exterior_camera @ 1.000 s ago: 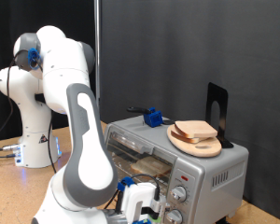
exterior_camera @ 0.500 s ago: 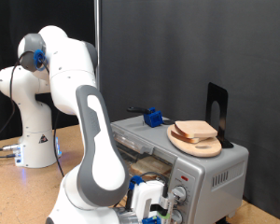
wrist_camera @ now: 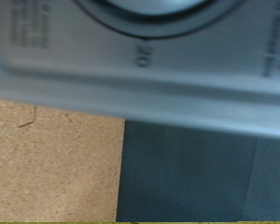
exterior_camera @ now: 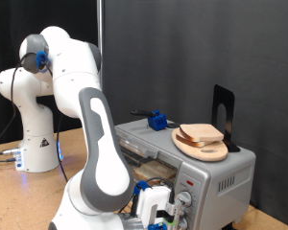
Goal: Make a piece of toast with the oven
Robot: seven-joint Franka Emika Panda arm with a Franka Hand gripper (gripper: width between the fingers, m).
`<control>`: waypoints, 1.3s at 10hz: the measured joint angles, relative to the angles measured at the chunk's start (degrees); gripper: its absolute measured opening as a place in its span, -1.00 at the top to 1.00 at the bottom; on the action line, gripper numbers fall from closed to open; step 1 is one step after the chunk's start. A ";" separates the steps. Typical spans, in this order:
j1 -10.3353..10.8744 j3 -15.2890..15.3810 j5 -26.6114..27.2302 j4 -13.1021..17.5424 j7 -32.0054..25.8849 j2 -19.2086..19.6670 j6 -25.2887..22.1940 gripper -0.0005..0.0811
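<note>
Toast: the piece of toast (exterior_camera: pixel 202 133) is a flat, roughly square slice, pale with a tan-brown crust, lying with like slices on a round wooden board (exterior_camera: pixel 199 149) on the oven's roof.
Oven: the oven (exterior_camera: pixel 226 175) is a boxy shell of brushed silver metal with a glass-fronted door (exterior_camera: pixel 134 147), round knobs (exterior_camera: pixel 185 200) at its front and a small red mark.
Roof items: a small blue object (exterior_camera: pixel 159 121) and an upright black bracket (exterior_camera: pixel 223 110) also stand on top.
Gripper: the gripper (exterior_camera: pixel 154 213), white with blue trim, sits low at the oven's front, just beside the knobs, at the exterior view's bottom.
Jaws: cannot tell whether they are spread or closed; the fingers are not clear in either view.
Toast to jaws: the slice lies above and to the exterior view's right of the gripper, well apart, untouched.
Wrist view: a blurred grey dial edge printed "20" (wrist_camera: pixel 141 54), smooth metal panel, speckled tan tabletop (wrist_camera: pixel 51 168) below.
Arm: glossy white rounded links (exterior_camera: pixel 96 144), base (exterior_camera: pixel 34 144) at the exterior view's left.
</note>
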 joint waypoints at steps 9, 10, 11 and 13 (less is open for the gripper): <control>-0.04 -0.14 0.38 -1.69 1.39 -1.64 -0.12 0.76; -0.01 -0.10 1.51 -2.28 -1.04 -1.79 0.10 0.76; 0.03 0.05 3.55 -3.73 -5.75 -2.34 0.60 0.76; 0.01 0.27 6.86 -5.78 -13.92 -2.89 0.79 0.76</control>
